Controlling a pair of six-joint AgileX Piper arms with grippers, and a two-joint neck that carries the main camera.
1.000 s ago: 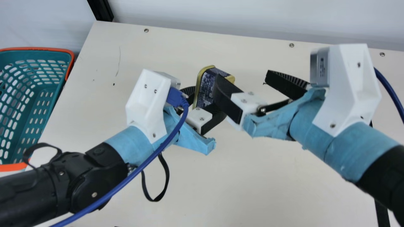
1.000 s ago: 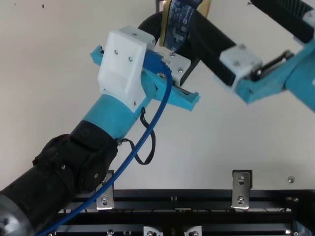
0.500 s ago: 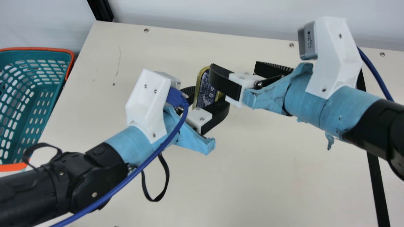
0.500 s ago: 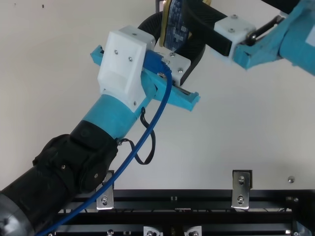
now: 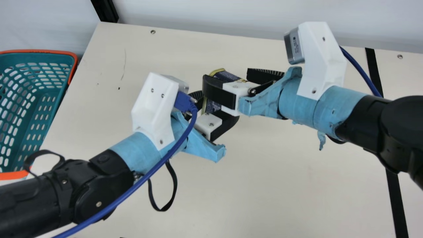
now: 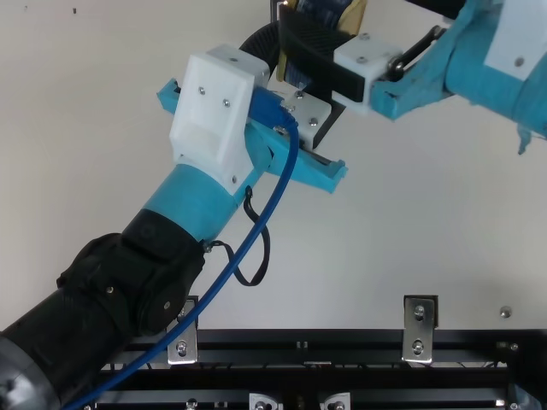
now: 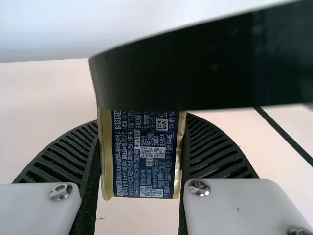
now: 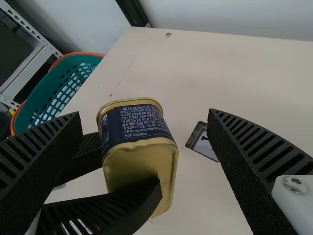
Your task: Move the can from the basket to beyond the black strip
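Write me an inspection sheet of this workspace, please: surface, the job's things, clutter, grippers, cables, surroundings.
Surface: cream table, with screws along its far edge, a thin scratch-like line and dark specks.
Job's things: can held out of the basket, not yet beyond the black strip.
Clutter: small dark-edged rectangle on the table; what it is, I cannot tell.
Grippers: left gripper closed on the can; right gripper open, facing it.
Cables: blue cable along the left arm, another by the right.
Surroundings: pale wall behind, black post at the table's far left corner.
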